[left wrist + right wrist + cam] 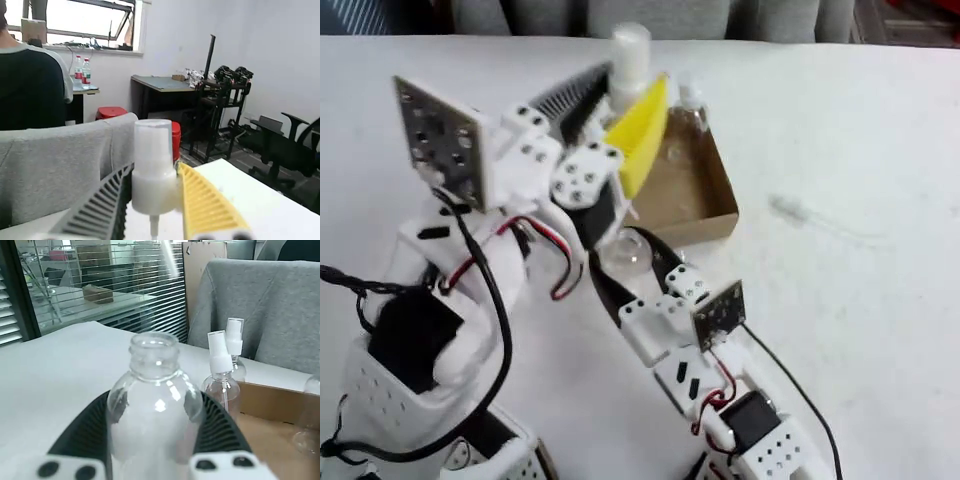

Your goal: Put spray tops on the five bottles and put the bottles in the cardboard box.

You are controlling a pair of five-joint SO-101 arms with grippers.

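White spray top [629,50], upright and pinched in the left hand [632,82] at upper centre, stands up-frame of the open-necked bottle [623,250] clasped by the right hand [628,264] just below the cardboard box [708,216].

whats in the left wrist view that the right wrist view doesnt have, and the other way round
Left wrist view: a white spray top clamped in the left gripper, with a room of desks and an office chair beyond.
Right wrist view: an uncapped clear bottle held in the right gripper, and two bottles already fitted with spray tops, standing outside the cardboard box.
Both: the white table and grey chair backs behind it.
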